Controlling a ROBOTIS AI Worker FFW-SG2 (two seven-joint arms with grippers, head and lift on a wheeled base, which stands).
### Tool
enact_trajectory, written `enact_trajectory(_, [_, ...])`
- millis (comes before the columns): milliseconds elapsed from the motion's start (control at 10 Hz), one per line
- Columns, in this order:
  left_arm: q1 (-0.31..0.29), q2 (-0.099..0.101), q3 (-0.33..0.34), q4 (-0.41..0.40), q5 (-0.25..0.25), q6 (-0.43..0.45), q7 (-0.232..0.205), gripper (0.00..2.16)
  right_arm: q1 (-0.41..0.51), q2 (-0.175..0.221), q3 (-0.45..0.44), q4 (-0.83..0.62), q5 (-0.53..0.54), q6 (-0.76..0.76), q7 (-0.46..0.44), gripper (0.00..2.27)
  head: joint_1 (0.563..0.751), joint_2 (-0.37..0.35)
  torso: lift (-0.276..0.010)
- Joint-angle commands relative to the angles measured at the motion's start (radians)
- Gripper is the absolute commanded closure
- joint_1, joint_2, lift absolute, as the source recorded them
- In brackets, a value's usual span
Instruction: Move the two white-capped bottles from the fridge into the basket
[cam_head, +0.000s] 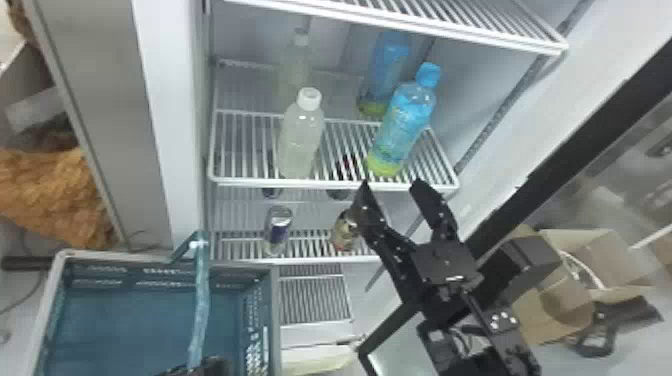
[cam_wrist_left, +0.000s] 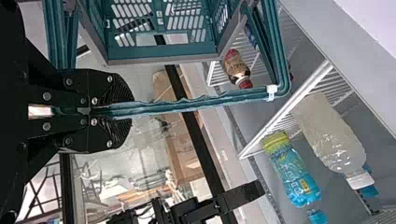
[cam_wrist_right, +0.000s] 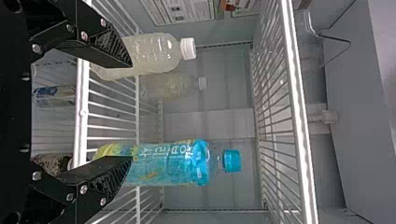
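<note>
One white-capped bottle (cam_head: 302, 135) with pale contents stands at the front left of the fridge's middle shelf; a second white-capped bottle (cam_head: 294, 67) is behind it. Both lie sideways in the right wrist view, the nearer bottle (cam_wrist_right: 152, 51) beside one finger and the farther bottle (cam_wrist_right: 173, 86) deeper in. My right gripper (cam_head: 392, 190) is open just below the shelf's front edge, right of those bottles; its wrist view has the gripper (cam_wrist_right: 130, 112) with nothing gripped. My left gripper (cam_head: 197, 369) is at the bottom edge. In its wrist view the gripper (cam_wrist_left: 123, 110) is shut on the handle of the basket (cam_head: 272, 320).
A blue-capped bottle (cam_head: 402, 125) stands on the same shelf, in front of the right gripper, with another blue bottle (cam_head: 387, 65) behind. A can (cam_head: 277, 230) and a small bottle (cam_head: 344, 232) are on the shelf below. Cardboard boxes (cam_head: 555, 305) lie at the right.
</note>
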Motion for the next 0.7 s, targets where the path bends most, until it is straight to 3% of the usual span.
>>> enact_trajectory(0, [-0.001, 0.001, -0.002, 0.000, 0.000, 0.003, 0.001, 1.21, -0.005, -0.012, 0.020, 0.000, -0.009, 0.000, 0.001, 0.36, 0.695, -0.299, 0.000])
enact_trajectory(300, [-0.006, 0.001, 0.000, 0.000, 0.000, 0.003, 0.004, 1.21, -0.040, -0.043, 0.071, 0.037, -0.072, 0.000, 0.003, 0.36, 0.695, -0.263, 0.000])
enact_trajectory(600, [-0.006, 0.002, 0.000, 0.000, 0.000, 0.003, 0.004, 1.21, -0.143, -0.064, 0.133, 0.135, -0.098, 0.000, 0.033, 0.36, 0.695, -0.204, 0.000])
